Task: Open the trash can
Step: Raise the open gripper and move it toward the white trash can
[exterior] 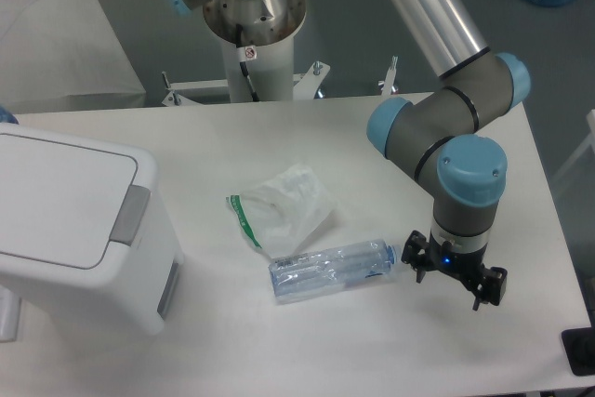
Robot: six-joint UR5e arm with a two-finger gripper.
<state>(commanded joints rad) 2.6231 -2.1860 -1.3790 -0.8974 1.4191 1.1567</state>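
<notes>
Jaws apparently spread, holding nothing, near bottle (333,269), trash can (79,230) shut

I'm looking at my arm (444,127): a silver tube is running into grey joint housings, each one wearing a light blue round cap. A black gripper (454,271) is showing a small blue light on its body. The polished base column (253,16) is carrying a small red-and-white sticker.
</notes>
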